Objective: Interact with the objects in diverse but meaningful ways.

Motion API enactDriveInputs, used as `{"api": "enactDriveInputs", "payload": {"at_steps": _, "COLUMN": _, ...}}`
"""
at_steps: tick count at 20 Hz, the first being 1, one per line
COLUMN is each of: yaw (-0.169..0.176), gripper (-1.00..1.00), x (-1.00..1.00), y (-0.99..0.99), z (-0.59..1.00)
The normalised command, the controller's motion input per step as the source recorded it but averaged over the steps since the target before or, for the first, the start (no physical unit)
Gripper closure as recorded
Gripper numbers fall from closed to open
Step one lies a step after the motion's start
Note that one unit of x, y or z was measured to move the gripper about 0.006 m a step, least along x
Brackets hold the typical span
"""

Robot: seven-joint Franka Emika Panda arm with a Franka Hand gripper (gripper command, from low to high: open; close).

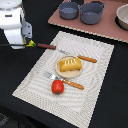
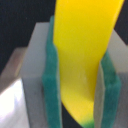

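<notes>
Here, banana (image 2: 82, 60) lengthwise between pads (image 2: 52, 85).

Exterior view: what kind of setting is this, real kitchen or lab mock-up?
Likely a lab tabletop staged as a dining setting: a striped placemat holds a plate with a toy bread loaf, a fork and a toy tomato; grey pots sit behind. The gripper holds a yellow banana.

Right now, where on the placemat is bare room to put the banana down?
The placemat is bare on the exterior view's left, beside the fork and tomato, and along its right edge past the knife. The middle is crowded by the bread on its plate. The fingers grip the banana.
</notes>
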Motion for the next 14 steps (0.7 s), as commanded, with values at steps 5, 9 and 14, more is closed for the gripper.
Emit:
{"api": "enactDriveInputs", "payload": {"at_steps": 5, "yaw": 0.032, "gripper": 1.0, "x": 0.47, "y": -0.64, "z": 0.28}}
{"api": "enactDriveInputs", "payload": {"at_steps": 9, "yaw": 0.019, "gripper": 1.0, "x": 0.55, "y": -0.66, "z": 0.25}}
{"api": "enactDriveInputs", "payload": {"at_steps": 14, "yaw": 0.0, "gripper": 1.0, "x": 0.68, "y": -0.62, "z": 0.26}}
